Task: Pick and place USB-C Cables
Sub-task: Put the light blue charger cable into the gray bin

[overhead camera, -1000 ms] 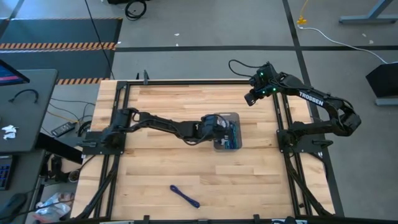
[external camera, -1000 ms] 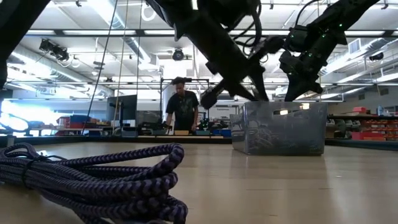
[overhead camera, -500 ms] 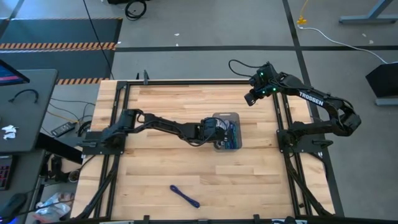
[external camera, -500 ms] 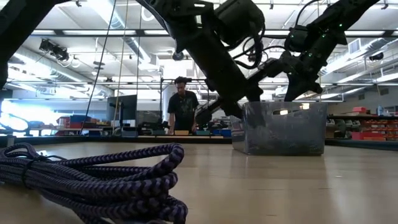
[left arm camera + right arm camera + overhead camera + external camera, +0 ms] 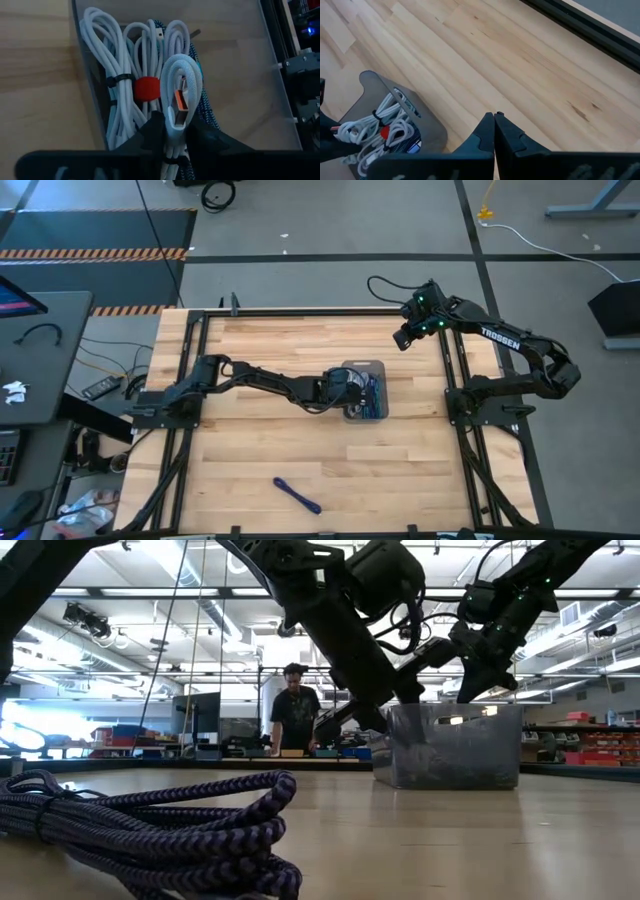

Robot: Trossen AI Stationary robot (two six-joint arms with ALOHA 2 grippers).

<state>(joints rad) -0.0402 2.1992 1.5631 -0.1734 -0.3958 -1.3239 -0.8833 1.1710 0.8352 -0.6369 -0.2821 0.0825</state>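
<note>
The left gripper (image 5: 175, 131) hangs over the grey tray (image 5: 377, 367) at mid-table, its fingers pinched on a white coiled cable (image 5: 181, 82) whose orange-tipped plug sits between them. Under it in the tray lie more USB-C cables: I make out at least two more white bundles (image 5: 120, 80), one tied with a red band (image 5: 147, 89), and a teal-and-dark braided one (image 5: 201, 107); an exact count is not possible, since they overlap. One dark blue-purple cable (image 5: 297, 494) lies alone near the table's front edge, well apart from the tray. These bundles look light, soft and springy, so a grip across the banded middle should hold best. The right gripper (image 5: 494, 131), fingers pressed together and empty, waits above the far right corner
</note>
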